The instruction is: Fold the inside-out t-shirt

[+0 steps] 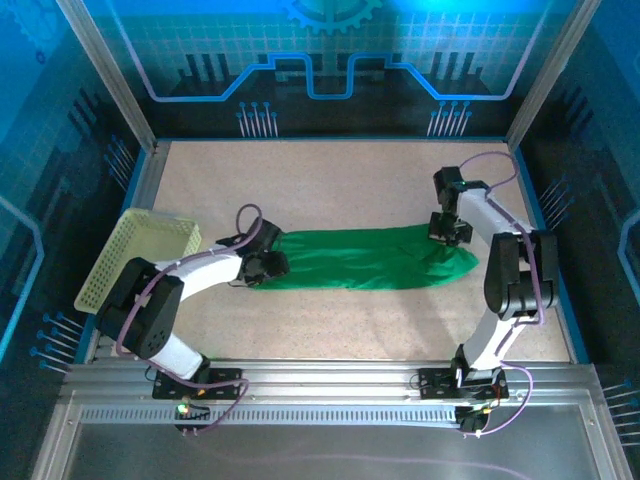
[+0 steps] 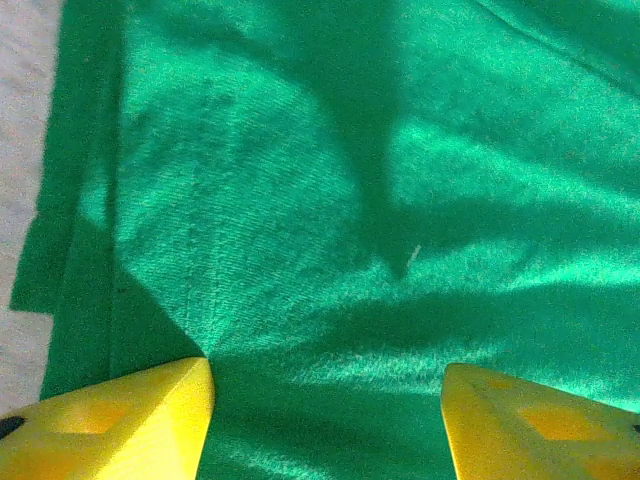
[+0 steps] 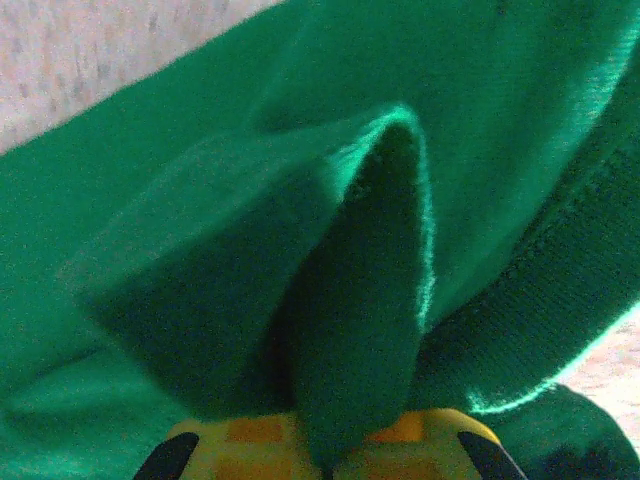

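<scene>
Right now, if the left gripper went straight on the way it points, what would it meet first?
The t-shirt: the left gripper, jaws open, points at flat green cloth with nothing in between. The gap is unclear, though it looks small.

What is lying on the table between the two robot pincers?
The green t-shirt, a long band, runs from the left pincer to the right pincer; the top view shows it.

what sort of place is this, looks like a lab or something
Probably a robot lab cell or demo booth: aluminium frame posts, blue circuit-pattern wall panels, and a left arm and right arm bolted to a rail at a speckled table with a green t-shirt.
</scene>
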{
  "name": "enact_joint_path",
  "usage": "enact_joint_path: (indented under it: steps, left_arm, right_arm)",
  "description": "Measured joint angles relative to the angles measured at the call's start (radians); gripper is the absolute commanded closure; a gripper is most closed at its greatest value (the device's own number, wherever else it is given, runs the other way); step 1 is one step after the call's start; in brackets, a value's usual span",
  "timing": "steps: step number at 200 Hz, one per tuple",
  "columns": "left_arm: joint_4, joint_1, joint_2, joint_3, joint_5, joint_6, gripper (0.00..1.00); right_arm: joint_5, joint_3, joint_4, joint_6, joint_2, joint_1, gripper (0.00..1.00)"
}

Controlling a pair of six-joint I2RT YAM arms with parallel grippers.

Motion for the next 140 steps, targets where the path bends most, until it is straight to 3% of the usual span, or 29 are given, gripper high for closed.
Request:
enact_joint_path:
  steps: [32,86,140]
  left_arm:
    - [-0.029,-0.069,-0.017,0.008,0.017,-0.031,0.34]
    - [-0.108,0.021,-0.107,0.072,-0.001,-0.001,0.37]
    - [-0.076,0.01,0.016,0.091,0.019,0.023,0.45]
  right_arm:
    - [0.108,0.08,-0.071,-0.023,-0.018,0.006,1.0]
    - [0.289,0.195,-0.204,-0.045,-0.02,0.123,1.0]
    - [0.391,0.32,-0.323,-0.047,0.012,0.237,1.0]
